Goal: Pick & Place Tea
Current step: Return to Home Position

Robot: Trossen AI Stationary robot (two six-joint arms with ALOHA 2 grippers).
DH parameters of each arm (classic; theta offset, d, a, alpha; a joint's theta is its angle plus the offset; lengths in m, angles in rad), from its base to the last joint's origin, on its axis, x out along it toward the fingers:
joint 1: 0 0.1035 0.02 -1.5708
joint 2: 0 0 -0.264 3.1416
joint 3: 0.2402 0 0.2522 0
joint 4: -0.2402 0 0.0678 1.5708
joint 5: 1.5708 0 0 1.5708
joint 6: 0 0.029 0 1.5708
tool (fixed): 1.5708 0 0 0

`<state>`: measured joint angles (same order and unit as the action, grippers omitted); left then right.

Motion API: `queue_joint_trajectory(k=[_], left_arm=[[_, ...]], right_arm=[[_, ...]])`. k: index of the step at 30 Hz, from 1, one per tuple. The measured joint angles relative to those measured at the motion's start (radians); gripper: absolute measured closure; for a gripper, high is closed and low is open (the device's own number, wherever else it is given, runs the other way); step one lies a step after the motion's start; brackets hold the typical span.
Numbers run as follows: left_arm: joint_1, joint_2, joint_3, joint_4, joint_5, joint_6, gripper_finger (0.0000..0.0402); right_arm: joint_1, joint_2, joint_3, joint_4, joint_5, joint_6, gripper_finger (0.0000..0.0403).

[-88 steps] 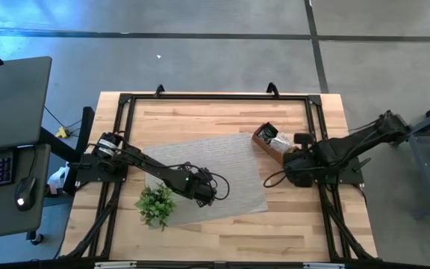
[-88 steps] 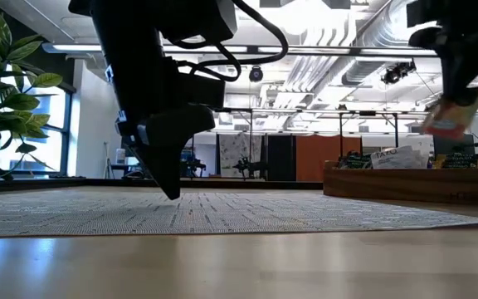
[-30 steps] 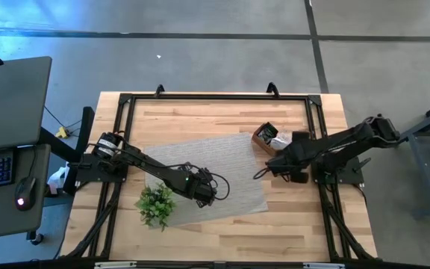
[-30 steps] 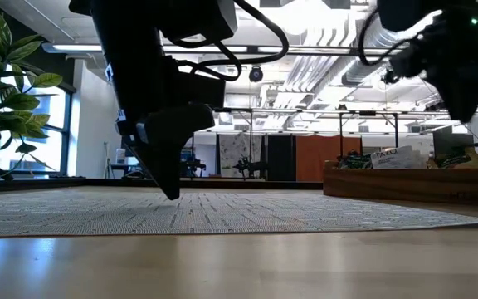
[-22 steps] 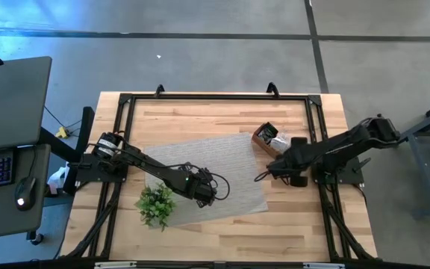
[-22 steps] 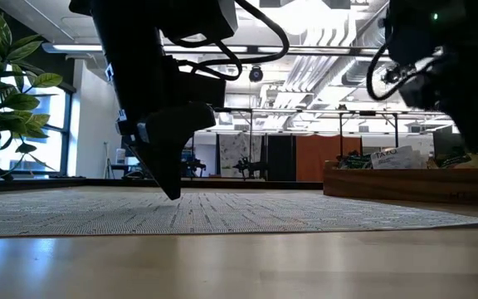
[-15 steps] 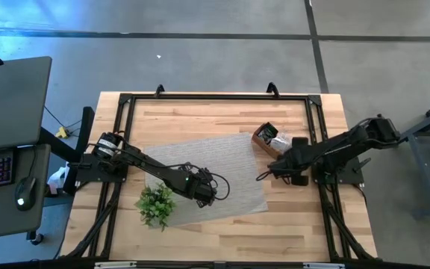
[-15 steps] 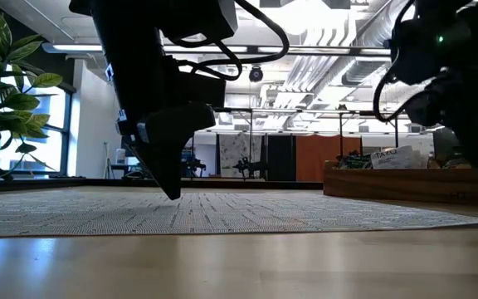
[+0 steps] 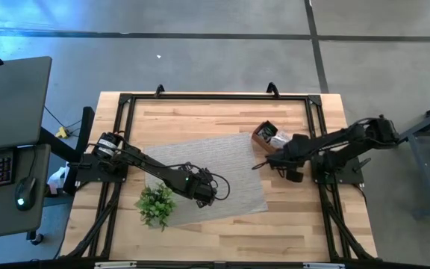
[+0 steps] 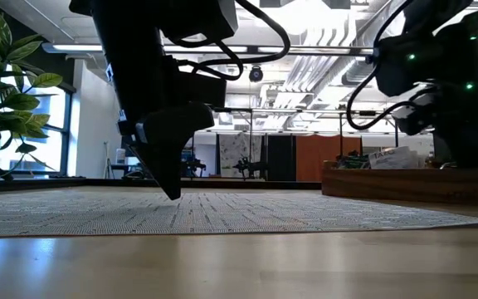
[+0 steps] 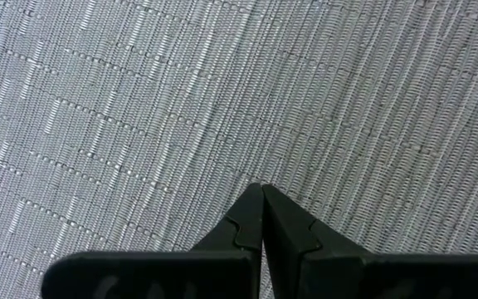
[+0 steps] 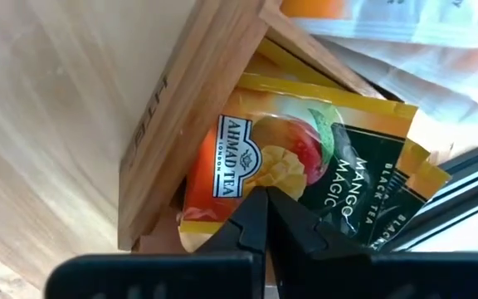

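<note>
Close beside the open-topped wooden organizer box (image 12: 181, 108), the right pincer (image 12: 261, 198) is seen clenched on nothing.
Flat orange-and-black paper tea sachets (image 12: 305, 166) are lodged inside the box; they are judged light, thin, slick and easily creased, best pinched by an exposed edge. The left pincer (image 11: 261, 191) is held clenched, empty, over the grey woven mat (image 11: 222, 83).

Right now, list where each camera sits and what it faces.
High: overhead, straight down on the table; left arm, right arm show.
Low: table-top height, level across the mat toward the room; both arms show.
Left wrist: down on the mat past the shut left gripper.
Right wrist: past the shut right gripper into the wooden organizer holding tea sachets.
Shared: high, low and right wrist show the wooden organizer.
</note>
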<state>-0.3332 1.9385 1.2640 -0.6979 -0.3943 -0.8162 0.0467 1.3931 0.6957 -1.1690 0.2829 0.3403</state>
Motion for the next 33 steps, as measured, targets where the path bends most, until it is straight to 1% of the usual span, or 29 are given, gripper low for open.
queue_joint_trajectory(k=[5,10,14,17,22,23,25,27,29,32,33], left_arm=[[0.0,0.0,0.0,0.0,0.0,0.0,0.0401],[0.0,0.0,0.0,0.0,0.0,0.0,0.0401],[0.0,0.0,0.0,0.0,0.0,0.0,0.0401],[0.0,0.0,0.0,0.0,0.0,0.0,0.0401],[0.0,0.0,0.005,-0.008,-0.009,0.0,0.0401],[-0.002,-0.004,0.013,-0.02,-0.01,0.0,0.0401],[-0.021,-0.052,0.017,-0.046,-0.034,0.0,0.0401],[-0.045,-0.098,0.032,-0.028,-0.078,0.012,0.0401],[-0.082,-0.153,0.025,-0.071,-0.125,0.016,0.0401],[-0.14,-0.245,0.03,-0.069,-0.209,0.046,0.0401],[-0.163,-0.281,0.029,-0.099,-0.242,0.055,0.0401]], right_arm=[[-0.025,-0.007,0.035,0.017,-0.005,-0.033,0.0395],[-0.041,-0.023,0.124,0.017,0.012,-0.058,0.04],[-0.048,-0.025,0.198,-0.028,0.036,-0.051,0.04],[-0.045,-0.025,0.246,-0.076,0.016,-0.024,0.0396],[0.011,-0.025,0.36,-0.192,0.005,0.023,0.0395],[0.029,-0.028,0.393,-0.207,0.02,0.024,0.0395],[0.074,-0.049,0.456,-0.209,0.074,0.034,0.0395],[0.126,-0.102,0.496,-0.168,0.135,0.043,0.0397],[0.18,-0.175,0.504,-0.086,0.156,0.037,0.04],[0.252,-0.312,0.454,0.073,0.107,0.02,0.0401],[0.27,-0.363,0.425,0.134,0.089,0.009,0.04]])
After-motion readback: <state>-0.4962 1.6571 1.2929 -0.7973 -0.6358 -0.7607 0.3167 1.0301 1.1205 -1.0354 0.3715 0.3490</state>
